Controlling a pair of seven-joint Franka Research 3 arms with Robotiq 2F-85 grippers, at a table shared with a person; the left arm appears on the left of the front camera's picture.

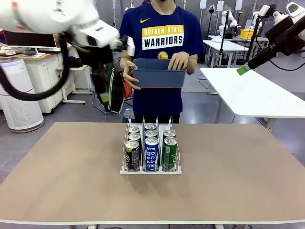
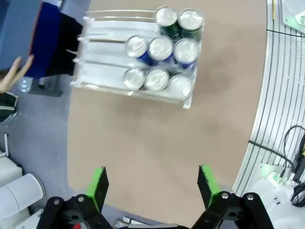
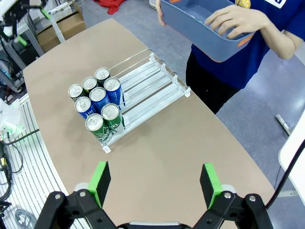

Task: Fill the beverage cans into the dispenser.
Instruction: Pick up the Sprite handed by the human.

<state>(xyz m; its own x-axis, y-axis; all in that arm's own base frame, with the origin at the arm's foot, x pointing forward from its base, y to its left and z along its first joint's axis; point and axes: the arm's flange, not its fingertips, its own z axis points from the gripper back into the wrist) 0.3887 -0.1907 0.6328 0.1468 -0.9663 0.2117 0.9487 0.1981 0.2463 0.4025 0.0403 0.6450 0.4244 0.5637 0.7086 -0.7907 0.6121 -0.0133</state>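
Brown table (image 1: 228,191), dispenser (image 3: 152,88) mid-table, nearer the far edge, eight beverage cans (image 1: 151,152) packed at its near end. My left tool (image 2: 151,183) and right tool (image 3: 155,181) hang wide open, empty. Risk: a can lowered off-line could clip the dispenser and topple its neighbours.

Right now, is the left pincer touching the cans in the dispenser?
Apart. The left wrist view shows the open left pincer with a wide stretch of bare table between its green pads and the cans in the dispenser.
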